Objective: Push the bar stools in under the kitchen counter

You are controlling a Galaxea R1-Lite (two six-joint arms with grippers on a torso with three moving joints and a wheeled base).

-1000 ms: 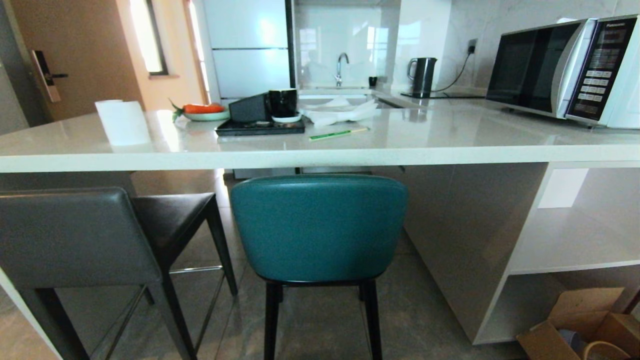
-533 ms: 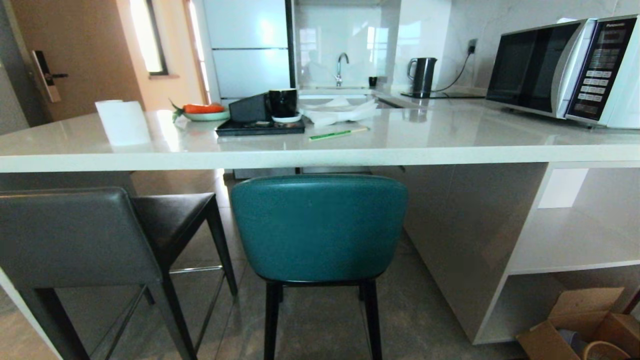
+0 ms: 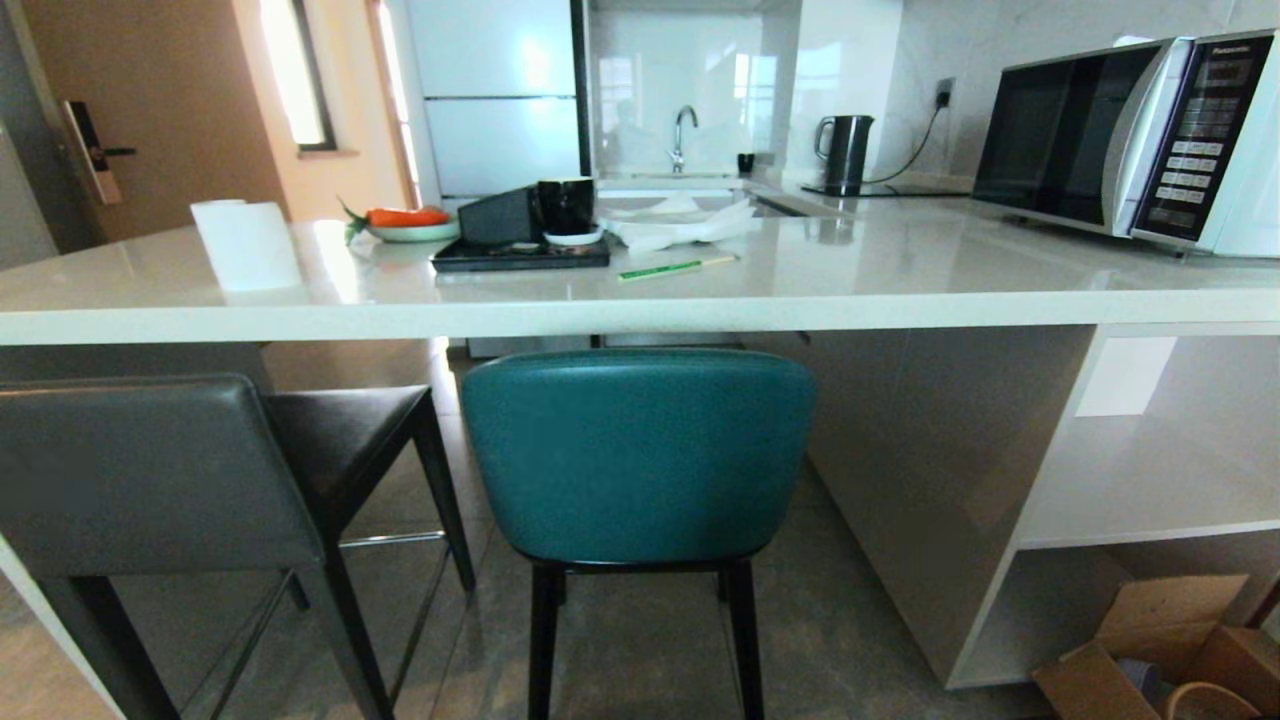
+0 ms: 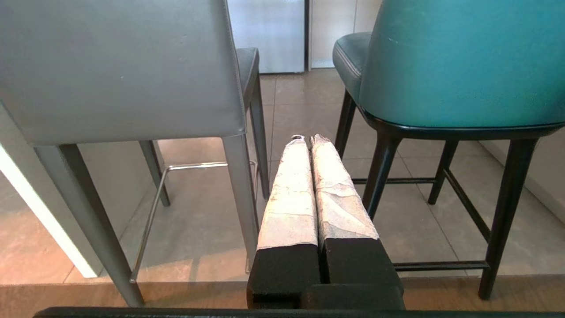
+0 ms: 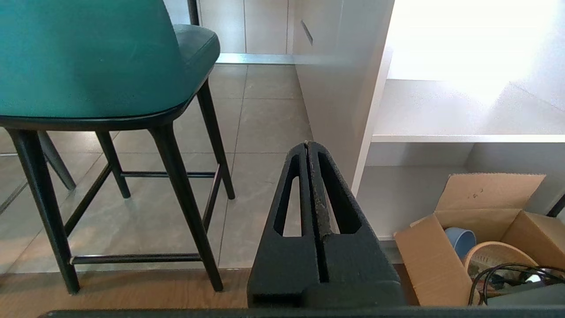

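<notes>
Left gripper (image 4: 308, 140) low, short of both stools, touching neither, fingers (image 4: 289, 194) pressed together on nothing. Right gripper (image 5: 309, 145) likewise low, fingers together, empty, beside the teal stool (image 3: 638, 455). Teal stool on the floor, back just below the counter (image 3: 900, 300) near edge, seat partly under it. Dark-grey stool (image 3: 150, 470) to its left, angled, near the counter's left end. Farther: black tray (image 3: 520, 258) mid-counter, microwave (image 3: 1130, 140) at the right end.
</notes>
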